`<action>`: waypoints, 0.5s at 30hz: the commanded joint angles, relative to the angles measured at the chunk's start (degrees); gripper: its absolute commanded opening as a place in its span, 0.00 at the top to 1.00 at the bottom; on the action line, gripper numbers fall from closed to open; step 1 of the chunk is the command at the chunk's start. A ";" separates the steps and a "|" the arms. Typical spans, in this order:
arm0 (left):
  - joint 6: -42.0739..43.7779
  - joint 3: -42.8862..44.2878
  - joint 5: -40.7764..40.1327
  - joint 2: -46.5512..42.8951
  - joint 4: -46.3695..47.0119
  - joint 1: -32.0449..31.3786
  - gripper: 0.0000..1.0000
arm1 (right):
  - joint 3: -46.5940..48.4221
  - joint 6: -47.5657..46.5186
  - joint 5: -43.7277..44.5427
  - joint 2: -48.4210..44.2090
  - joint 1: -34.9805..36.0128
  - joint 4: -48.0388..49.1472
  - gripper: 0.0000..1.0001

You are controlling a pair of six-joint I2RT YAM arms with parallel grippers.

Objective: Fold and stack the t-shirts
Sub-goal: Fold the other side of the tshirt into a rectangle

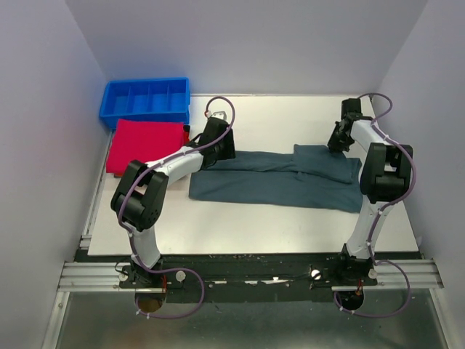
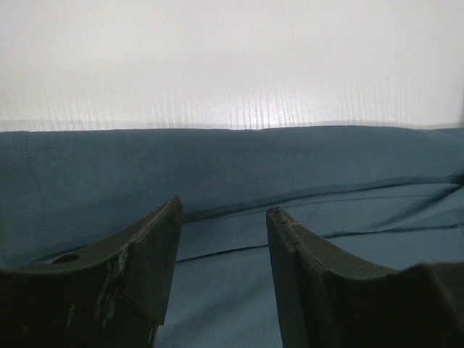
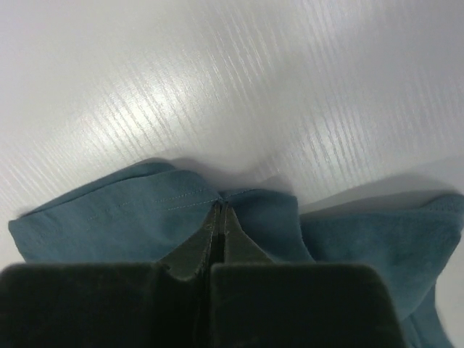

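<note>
**Top view:** A blue tray (image 1: pixel 145 102) is sitting at the far-left corner of the white table (image 1: pixel 254 225), its row of divided compartments facing up and showing their own blue floors. The red t-shirt (image 1: pixel 145 145) is lying folded flat just in front of the tray, its far edge meeting the tray's near wall. The grey-blue t-shirt (image 1: pixel 276 178) is lying stretched sideways across the middle of the table, well apart from the tray. The left gripper (image 1: pixel 218 145) is reaching down at its far-left edge. The right gripper (image 1: pixel 336 142) is reaching down at its far-right corner.

**Left wrist:** The left gripper (image 2: pixel 223 210) is hovering low with its jaws standing apart and nothing between them. The grey-blue t-shirt (image 2: pixel 232 167) is filling the view beneath, with bare table (image 2: pixel 232 65) beyond it.

**Right wrist:** The right gripper (image 3: pixel 220 212) is pressing its fingers together, and a hemmed edge of the grey-blue t-shirt (image 3: pixel 145 210) is puckering at the tips, pinched there. The cloth is bunching on both sides against the white table (image 3: pixel 254 72).
</note>
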 commanded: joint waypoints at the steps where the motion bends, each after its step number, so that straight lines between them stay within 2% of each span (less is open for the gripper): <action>1: 0.64 0.54 1.69 0.24 -0.57 -0.23 0.37 | -1.16 -0.78 0.45 -3.38 0.38 -1.11 0.99; 8: 0.82 0.36 2.57 -0.55 -0.57 -0.23 0.37 | -2.92 -1.22 0.46 -9.35 0.56 -1.46 0.99; 15: 1.08 2.82 5.73 1.91 -2.33 -1.28 0.38 | -14.33 -0.43 -0.60 -20.33 0.82 1.08 0.99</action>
